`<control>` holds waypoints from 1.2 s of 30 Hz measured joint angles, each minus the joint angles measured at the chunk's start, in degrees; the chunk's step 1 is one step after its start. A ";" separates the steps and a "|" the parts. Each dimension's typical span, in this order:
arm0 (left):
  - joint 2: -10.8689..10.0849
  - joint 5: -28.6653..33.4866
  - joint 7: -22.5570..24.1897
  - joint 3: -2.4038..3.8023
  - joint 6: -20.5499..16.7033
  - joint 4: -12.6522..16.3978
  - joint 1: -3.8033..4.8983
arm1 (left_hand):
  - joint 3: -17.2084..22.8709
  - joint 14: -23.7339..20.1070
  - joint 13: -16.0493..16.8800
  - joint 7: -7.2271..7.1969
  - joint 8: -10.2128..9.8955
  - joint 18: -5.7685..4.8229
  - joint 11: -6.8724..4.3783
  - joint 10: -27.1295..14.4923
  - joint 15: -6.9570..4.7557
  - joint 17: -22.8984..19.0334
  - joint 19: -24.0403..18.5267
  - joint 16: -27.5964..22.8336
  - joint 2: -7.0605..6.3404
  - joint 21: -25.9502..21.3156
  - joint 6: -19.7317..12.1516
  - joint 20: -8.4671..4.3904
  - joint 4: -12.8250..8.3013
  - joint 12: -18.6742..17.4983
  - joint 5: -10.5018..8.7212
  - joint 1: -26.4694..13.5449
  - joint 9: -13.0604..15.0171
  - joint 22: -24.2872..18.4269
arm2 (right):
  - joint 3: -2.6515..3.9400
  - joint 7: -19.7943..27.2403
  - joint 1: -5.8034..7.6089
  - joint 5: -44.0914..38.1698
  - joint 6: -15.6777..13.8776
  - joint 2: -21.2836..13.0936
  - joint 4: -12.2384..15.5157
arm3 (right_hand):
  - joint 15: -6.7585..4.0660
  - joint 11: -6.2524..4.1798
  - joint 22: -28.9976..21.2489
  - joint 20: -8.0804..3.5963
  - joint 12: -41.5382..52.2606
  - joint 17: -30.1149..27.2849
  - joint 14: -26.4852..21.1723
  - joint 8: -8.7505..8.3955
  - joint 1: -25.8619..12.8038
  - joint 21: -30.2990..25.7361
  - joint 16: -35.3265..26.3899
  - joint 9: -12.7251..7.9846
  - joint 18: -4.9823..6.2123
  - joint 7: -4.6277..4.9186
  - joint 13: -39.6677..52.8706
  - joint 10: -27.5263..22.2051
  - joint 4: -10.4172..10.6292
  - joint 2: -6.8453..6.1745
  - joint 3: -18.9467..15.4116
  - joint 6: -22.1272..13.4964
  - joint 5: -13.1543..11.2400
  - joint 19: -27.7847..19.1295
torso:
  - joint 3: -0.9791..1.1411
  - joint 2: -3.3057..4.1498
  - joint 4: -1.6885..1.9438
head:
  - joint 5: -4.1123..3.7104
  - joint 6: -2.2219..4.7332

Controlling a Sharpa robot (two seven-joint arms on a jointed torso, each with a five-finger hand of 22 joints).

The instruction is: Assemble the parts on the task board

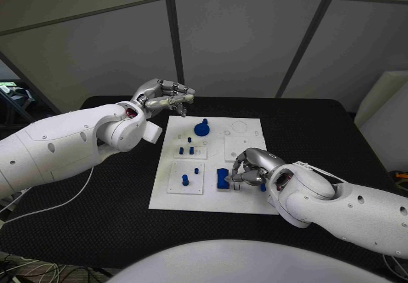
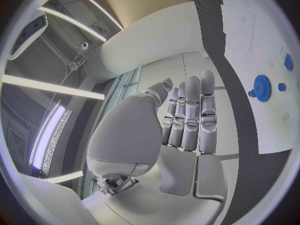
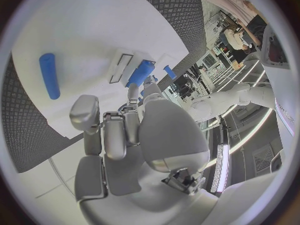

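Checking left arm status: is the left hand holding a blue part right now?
No: in the left wrist view the left hand has its fingers straight with nothing between them, and the blue gear sits apart on the task board.

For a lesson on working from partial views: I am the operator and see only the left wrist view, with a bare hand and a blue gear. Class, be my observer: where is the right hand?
Observer: The right hand is low over the near right part of the white board.
Operator: Is a piece by it?
Observer: Yes, its fingertips are at a blue peg. I cannot tell whether they grip it.
Operator: Anything else nearby?
Observer: A second blue peg lies flat on the board, apart from that hand.
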 measured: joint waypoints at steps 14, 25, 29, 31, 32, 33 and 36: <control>0.00 0.00 -0.01 0.00 0.05 -0.04 0.00 | 0.00 0.00 -0.01 0.00 0.00 -0.01 0.00 0.00 0.00 0.00 0.00 0.00 0.00 0.00 0.00 0.00 0.00 0.00 0.00 0.00 -0.01 0.00 | -0.02 1.06 0.01 -0.35 -0.39 -1.81 0.74 | -0.08 0.16 -1.54 -0.11 -1.60 -0.01 0.09 -2.32 0.18 -0.91 -0.92 -1.00 0.00 0.96 0.43 -0.58 -0.03 -1.14 0.57 -2.49 0.01 -0.95 | -0.02 -0.07 -0.07 | -0.12 0.00; -0.33 0.00 0.00 0.00 0.06 0.21 -0.02 | 0.00 0.00 0.04 0.00 0.23 -0.01 0.01 0.01 0.00 -0.07 0.00 0.00 0.00 -0.44 0.00 0.00 0.00 0.44 0.00 0.00 0.15 -0.08 | -0.03 7.51 0.01 8.29 -2.96 -11.92 3.18 | 1.87 2.68 -3.85 1.66 -7.31 -0.01 -0.02 -14.49 0.49 -2.86 -2.21 -8.92 0.00 3.84 -3.46 -3.74 0.65 -1.46 2.56 -1.85 2.02 -2.67 | -0.05 -0.13 -0.23 | -0.96 0.00; -0.35 0.00 0.00 -0.04 0.06 0.35 -0.02 | 0.00 0.00 0.03 0.00 0.23 0.00 0.01 0.01 0.00 -0.06 0.00 0.00 0.00 -0.44 0.00 0.00 0.00 0.44 0.00 0.00 0.15 -0.08 | -0.06 7.50 0.02 9.12 -3.19 -13.47 3.12 | 1.87 2.56 -3.39 1.87 -6.85 -0.01 -0.01 -14.73 -1.15 -2.86 -2.21 -9.43 0.00 3.47 -9.77 -3.62 1.80 -2.75 1.89 0.04 4.69 -2.46 | -0.09 -0.13 -0.35 | -1.36 0.00; -0.32 0.00 0.00 -0.04 0.06 0.37 -0.02 | 0.00 0.00 0.03 0.00 0.23 0.00 0.01 0.01 0.00 -0.06 0.00 0.00 0.00 -0.44 0.00 0.00 0.00 0.44 0.00 0.00 0.15 -0.08 | -0.08 7.15 0.01 9.14 -3.26 -13.69 2.99 | 1.87 2.30 -3.20 1.87 -6.58 -0.01 -0.01 -14.72 -1.65 -2.77 -2.21 -9.41 0.01 3.13 -9.67 -3.35 2.13 -2.96 1.55 0.76 6.69 -2.46 | -0.09 -0.12 -0.39 | -1.63 0.00; -0.30 0.00 0.00 -0.04 0.06 0.38 -0.02 | 0.00 0.00 0.03 0.00 0.23 0.00 0.01 0.01 0.00 -0.06 0.00 0.00 0.00 -0.44 0.00 0.00 0.00 0.44 0.00 0.00 0.15 -0.08 | -0.08 6.83 -0.02 9.05 -3.31 -13.72 2.88 | 1.86 2.19 -3.17 1.87 -6.47 -0.01 -0.01 -14.68 -2.01 -2.64 -2.21 -9.35 0.01 3.02 -9.51 -3.24 2.27 -3.02 1.42 1.25 7.61 -2.46 | -0.09 -0.11 -0.40 | -1.68 0.00; -0.28 0.00 0.00 -0.04 0.06 0.38 -0.03 | 0.00 0.00 0.03 0.00 0.23 0.00 0.01 0.01 0.00 -0.06 0.00 0.00 0.00 -0.44 0.00 0.00 0.00 0.44 0.00 0.00 0.15 -0.08 | -0.08 6.55 -0.06 8.92 -3.33 -13.72 2.82 | 1.87 2.03 -3.09 1.83 -6.40 -0.01 -0.01 -14.41 -2.09 -2.64 -2.21 -9.24 0.01 2.76 -9.34 -3.09 2.27 -3.10 1.42 1.57 8.39 -2.43 | -0.09 -0.10 -0.42 | -1.76 0.00; -0.28 0.00 0.00 -0.06 0.05 0.38 -0.04 | 0.00 0.00 0.03 0.00 0.23 0.00 0.01 0.02 0.00 -0.06 0.00 0.00 0.00 -0.44 0.00 0.00 0.00 0.44 0.00 0.00 0.15 -0.07 | -0.08 5.47 -0.47 8.25 -3.36 -13.72 2.61 | 1.86 1.92 -2.75 1.54 -6.30 -0.01 -0.01 -14.25 -2.09 -2.40 -1.98 -8.89 0.01 2.57 -8.99 -2.97 2.64 -3.10 1.35 1.76 9.63 -2.14 | -0.06 -0.08 -0.41 | -2.04 0.00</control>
